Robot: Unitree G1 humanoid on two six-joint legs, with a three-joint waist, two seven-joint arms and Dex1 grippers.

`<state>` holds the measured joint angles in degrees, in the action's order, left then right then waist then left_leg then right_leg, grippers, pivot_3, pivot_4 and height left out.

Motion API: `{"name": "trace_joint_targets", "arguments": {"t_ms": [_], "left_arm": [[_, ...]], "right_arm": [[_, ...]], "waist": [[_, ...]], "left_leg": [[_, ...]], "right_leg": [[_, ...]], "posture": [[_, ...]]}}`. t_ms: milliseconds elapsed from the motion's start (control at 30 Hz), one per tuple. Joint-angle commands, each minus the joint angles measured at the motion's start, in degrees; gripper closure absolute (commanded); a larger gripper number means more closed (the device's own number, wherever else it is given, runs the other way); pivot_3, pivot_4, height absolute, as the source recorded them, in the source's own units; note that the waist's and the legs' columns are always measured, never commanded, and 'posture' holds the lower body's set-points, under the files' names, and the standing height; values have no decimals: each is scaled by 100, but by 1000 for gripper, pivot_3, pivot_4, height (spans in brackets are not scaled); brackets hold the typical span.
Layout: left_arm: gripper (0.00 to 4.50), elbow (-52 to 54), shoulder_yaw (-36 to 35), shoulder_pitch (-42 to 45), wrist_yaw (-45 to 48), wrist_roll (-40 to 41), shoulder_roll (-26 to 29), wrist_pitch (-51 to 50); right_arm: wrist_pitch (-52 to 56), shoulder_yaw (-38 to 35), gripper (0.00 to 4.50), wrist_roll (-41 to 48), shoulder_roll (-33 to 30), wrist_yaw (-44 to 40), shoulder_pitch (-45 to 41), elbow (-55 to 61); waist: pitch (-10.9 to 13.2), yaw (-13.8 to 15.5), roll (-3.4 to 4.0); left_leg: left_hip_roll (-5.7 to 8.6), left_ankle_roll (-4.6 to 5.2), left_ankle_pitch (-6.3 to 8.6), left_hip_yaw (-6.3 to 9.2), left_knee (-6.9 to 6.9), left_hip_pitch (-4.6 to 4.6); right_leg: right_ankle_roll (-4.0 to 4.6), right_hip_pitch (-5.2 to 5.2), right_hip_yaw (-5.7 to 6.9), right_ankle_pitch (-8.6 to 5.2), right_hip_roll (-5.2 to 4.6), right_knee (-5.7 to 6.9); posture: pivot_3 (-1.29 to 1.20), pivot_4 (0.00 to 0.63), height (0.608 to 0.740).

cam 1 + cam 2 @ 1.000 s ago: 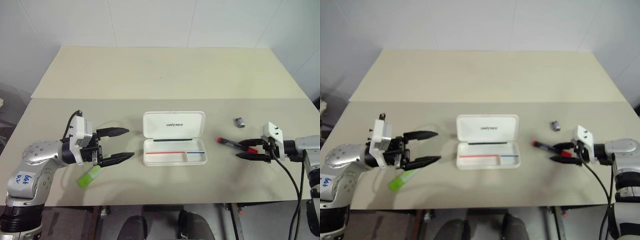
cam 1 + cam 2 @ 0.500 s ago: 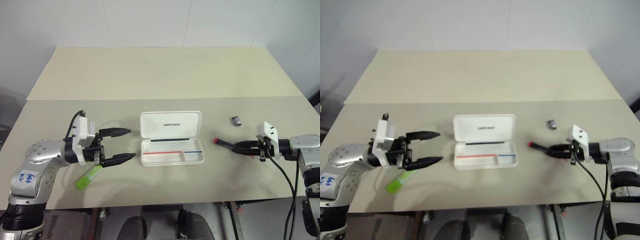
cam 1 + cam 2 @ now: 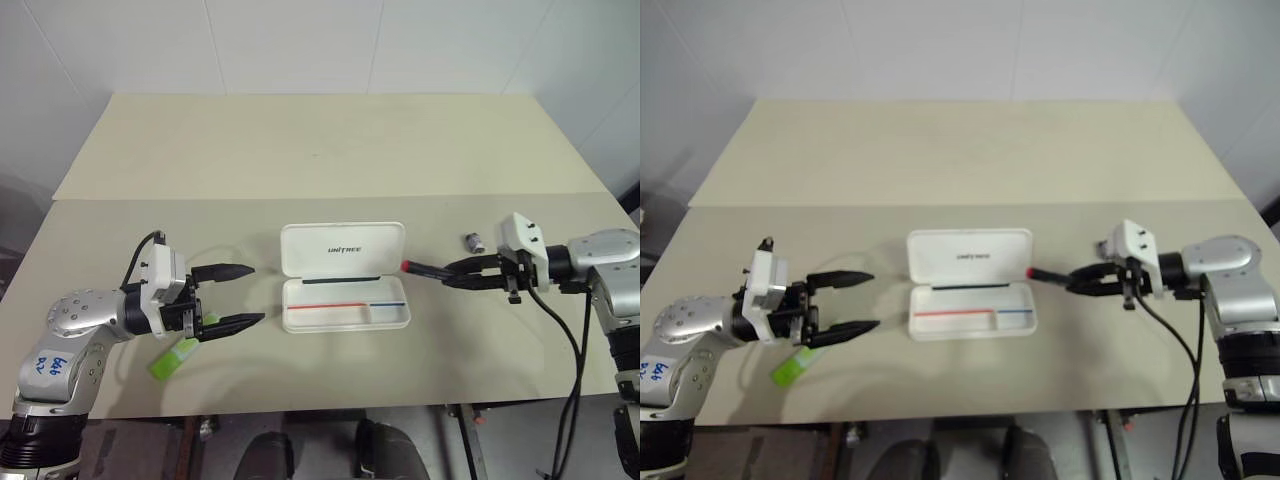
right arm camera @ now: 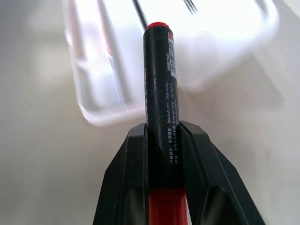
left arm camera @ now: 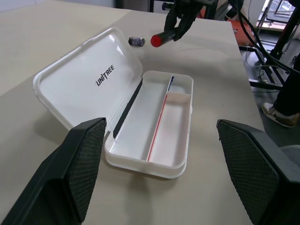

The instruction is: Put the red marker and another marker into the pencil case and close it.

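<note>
Pencil case (image 3: 345,276) open — tray bare

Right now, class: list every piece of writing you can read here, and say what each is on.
"UNITREE": inside the case lid.
"Medium line": on the red marker barrel, held by the right gripper; its barcode number and other small print are too blurred.
Blue handwriting on the left arm's sticker: unreadable.

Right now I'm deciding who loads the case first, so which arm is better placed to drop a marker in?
The right. Its tool grips the red marker, tip at the open pencil case's edge. The left tool is open, with the green highlighter lying on the table beneath it.
</note>
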<state>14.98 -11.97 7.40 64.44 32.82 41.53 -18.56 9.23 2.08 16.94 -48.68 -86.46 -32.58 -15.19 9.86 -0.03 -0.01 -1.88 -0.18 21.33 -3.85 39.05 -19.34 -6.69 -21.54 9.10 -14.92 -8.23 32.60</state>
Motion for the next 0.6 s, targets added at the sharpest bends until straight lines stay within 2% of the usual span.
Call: {"name": "trace_joint_targets", "arguments": {"t_ms": [33,267,600], "left_arm": [[448,96,-72,-59,-53,-22,62,108],[448,163,-28,-61,-171,-22,13,92],[448,368,-31,-254,-403,9,-53,93]], "right_arm": [[237,338,3924,177,400,-59,13,507],[80,898,3924,-63,1036,21,-189,473],[-663,1300,3924,-570,1737,144,-835,-400]], "waist": [[0,-3,-1],[0,5,0],[0,-10,0]], "left_leg": [[0,0,0,0,0,0],[3,1,0,4,-1,-1],[2,0,1,5,-5,-1]], "right_leg": [[0,-1,0,0,0,0],[0,-3,-1,0,-1,8],[1,-9,0,0,0,15]], "posture": [[0,150,740],[0,150,740],[0,150,740]]}}
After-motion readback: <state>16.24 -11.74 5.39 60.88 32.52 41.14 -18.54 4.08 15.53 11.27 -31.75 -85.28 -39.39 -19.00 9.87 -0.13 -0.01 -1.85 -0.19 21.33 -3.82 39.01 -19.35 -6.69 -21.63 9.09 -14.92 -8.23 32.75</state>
